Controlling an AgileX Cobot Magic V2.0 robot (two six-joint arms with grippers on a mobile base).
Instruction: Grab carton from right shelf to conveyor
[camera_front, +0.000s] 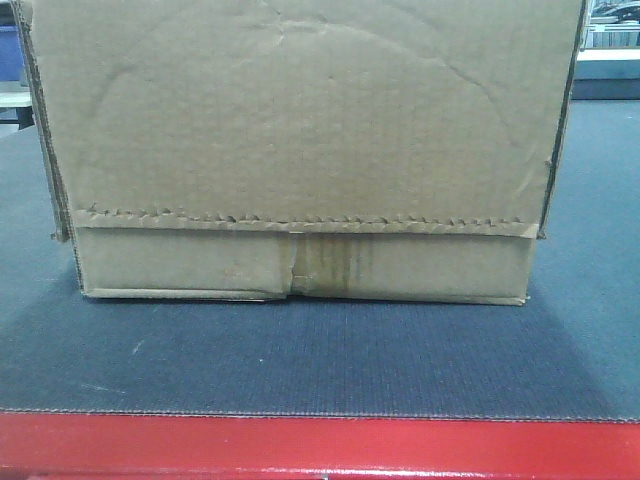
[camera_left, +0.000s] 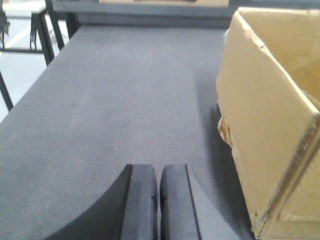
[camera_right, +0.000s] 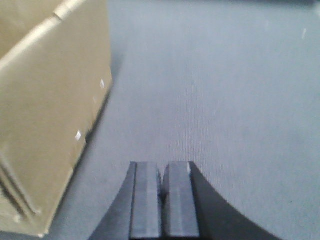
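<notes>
The brown carton (camera_front: 300, 150) rests on the dark grey conveyor (camera_front: 300, 350) behind its red front edge. Jagged tape crosses its lower front, above a stained seam. My left gripper (camera_left: 159, 172) is shut with nothing between its pads and hovers over the belt, left of the carton's side (camera_left: 260, 115) and apart from it. On the other side my right gripper (camera_right: 163, 170) is also shut and empty, with the carton's side (camera_right: 50, 100) to its left and a gap between them. The shelf is out of view.
Black frame legs (camera_left: 42, 35) and pale floor lie past the belt's left edge. Bare belt (camera_right: 225, 100) stretches to the right of the carton. A blue object (camera_front: 10, 50) and a pale bench show behind the carton at far left.
</notes>
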